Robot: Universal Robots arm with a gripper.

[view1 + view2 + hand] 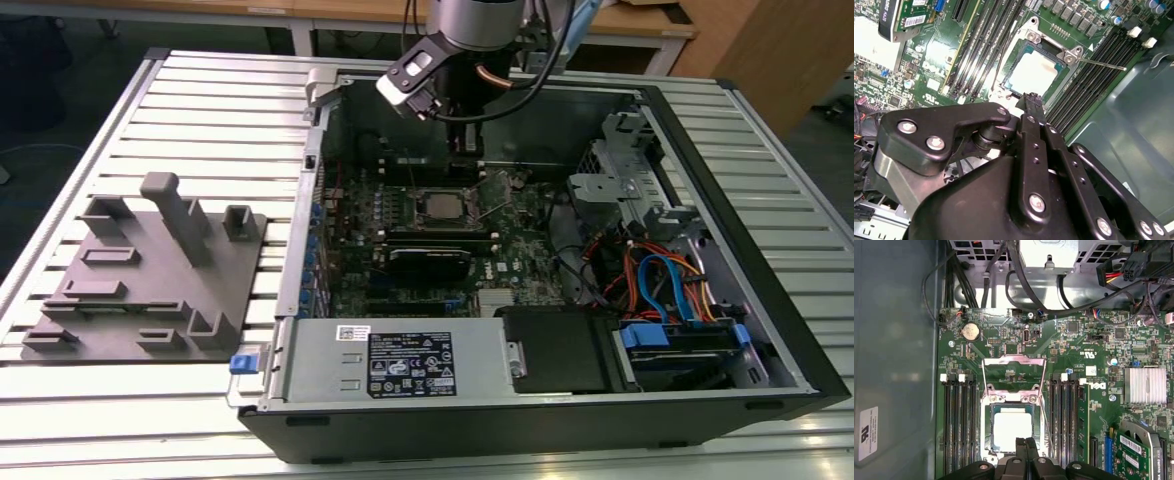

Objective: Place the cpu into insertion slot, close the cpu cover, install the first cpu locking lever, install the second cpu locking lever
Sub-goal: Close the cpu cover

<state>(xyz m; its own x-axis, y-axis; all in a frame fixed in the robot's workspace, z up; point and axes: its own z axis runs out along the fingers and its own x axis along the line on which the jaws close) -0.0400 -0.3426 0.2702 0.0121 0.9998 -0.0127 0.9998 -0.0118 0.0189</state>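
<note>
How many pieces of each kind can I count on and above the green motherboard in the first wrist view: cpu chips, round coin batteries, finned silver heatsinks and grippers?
cpu: 1
round coin battery: 1
finned silver heatsink: 1
gripper: 1
Total: 4

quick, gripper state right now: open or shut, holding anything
gripper: shut, holding nothing, tips close to the cpu.
</note>
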